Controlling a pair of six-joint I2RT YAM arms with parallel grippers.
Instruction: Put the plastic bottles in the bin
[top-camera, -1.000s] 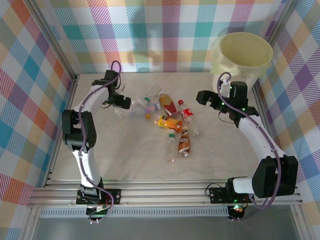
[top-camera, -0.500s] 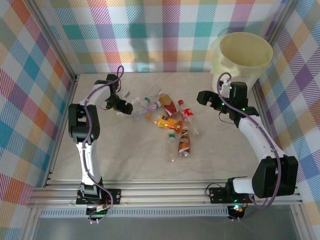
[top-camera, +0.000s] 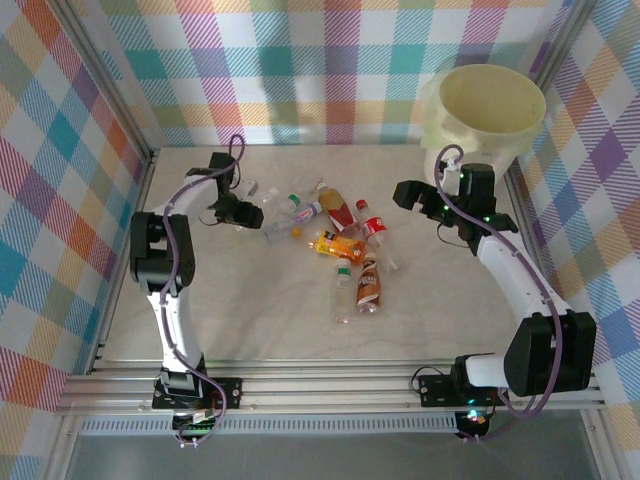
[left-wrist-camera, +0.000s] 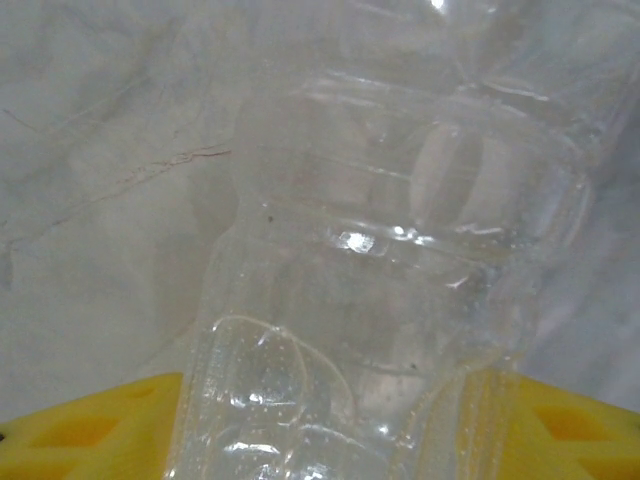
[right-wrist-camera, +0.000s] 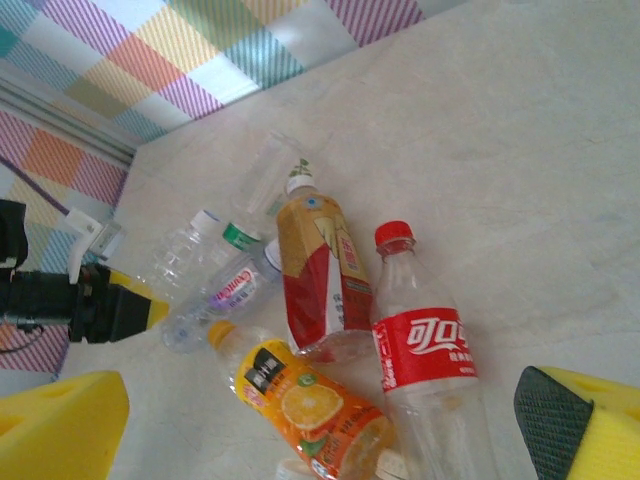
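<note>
While the right gripper (top-camera: 405, 196) hangs wide open and empty over the table (top-camera: 250, 320), a clear bottle (top-camera: 343, 296) and a brown-labelled bottle (top-camera: 370, 284) lie side by side nearest the arm bases. Beyond them an orange juice bottle (right-wrist-camera: 310, 405), a red-labelled cola bottle (right-wrist-camera: 425, 350) and a tea bottle (right-wrist-camera: 320, 275) lie touching. Farther left, the left gripper (top-camera: 252, 213) sets its yellow fingers (left-wrist-camera: 80, 430) against both sides of a clear ribbed bottle (left-wrist-camera: 380, 250); whether they truly clamp it is hard to tell. The cream bin (top-camera: 447, 128) stands in the far right corner

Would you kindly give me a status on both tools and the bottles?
Left tool straddles clear bottle, grip unconfirmed. Right tool open, empty. Other bottles lie mid-table; bin far right. Path unobstructed.
</note>
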